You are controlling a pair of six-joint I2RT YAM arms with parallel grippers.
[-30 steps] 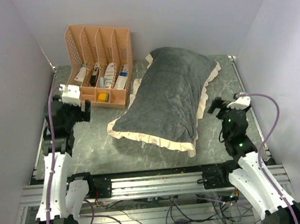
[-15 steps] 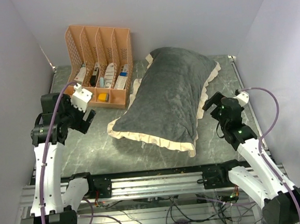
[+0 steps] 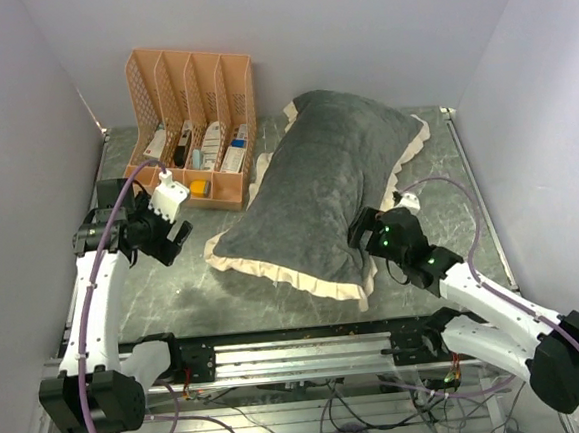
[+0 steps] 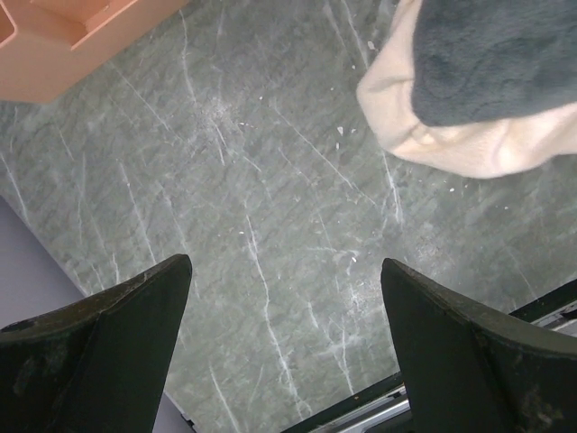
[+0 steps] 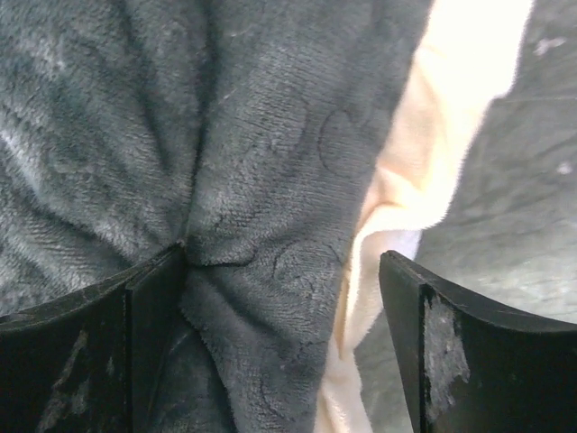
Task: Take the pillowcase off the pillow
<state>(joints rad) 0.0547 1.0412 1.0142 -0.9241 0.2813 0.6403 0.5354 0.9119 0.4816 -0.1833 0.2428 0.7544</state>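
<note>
The pillowcase (image 3: 327, 188), dark grey plush with a cream frill, lies stuffed and diagonal on the table. The pillow is hidden inside it. My right gripper (image 3: 363, 236) is open at the case's near right edge. In the right wrist view its left finger presses into the grey plush (image 5: 252, 225) and the cream frill (image 5: 424, 144) lies between the jaws. My left gripper (image 3: 176, 240) is open and empty above bare table, left of the case's near left corner (image 4: 469, 90).
An orange file organiser (image 3: 194, 129) with small items stands at the back left; its corner shows in the left wrist view (image 4: 63, 41). The grey marbled table (image 3: 175, 286) ends at a metal rail (image 3: 300, 351) in front. Walls stand close on both sides.
My right gripper has moved left and forward from beside the pillowcase onto its near right edge. My left arm has come down and turned, towards the case's near left corner.
</note>
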